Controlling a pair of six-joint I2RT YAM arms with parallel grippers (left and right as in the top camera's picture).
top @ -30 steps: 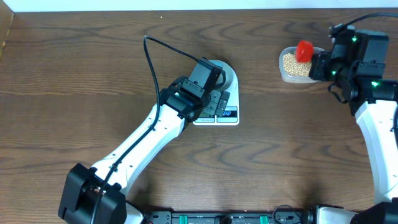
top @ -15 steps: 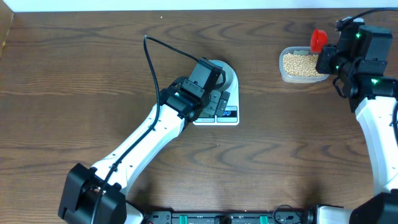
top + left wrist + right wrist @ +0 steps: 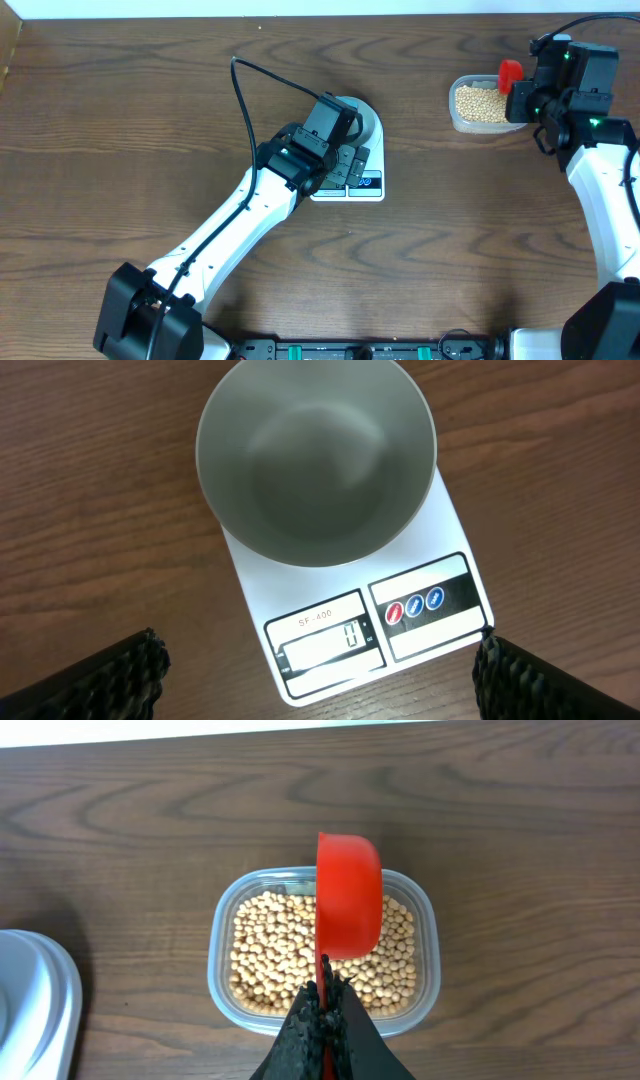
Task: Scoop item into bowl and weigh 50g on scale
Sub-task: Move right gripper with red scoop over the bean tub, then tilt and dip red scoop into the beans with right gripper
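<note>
The left arm [image 3: 230, 225] had a long white link, black joints and a black base [image 3: 145, 325]; a thin black cable [image 3: 240, 100] looped from it. The right arm [image 3: 612, 215] was white too, its black wrist [image 3: 590, 75] showing green lights [image 3: 592, 122]. The fingers [image 3: 105, 678] were black and ribbed.
</note>
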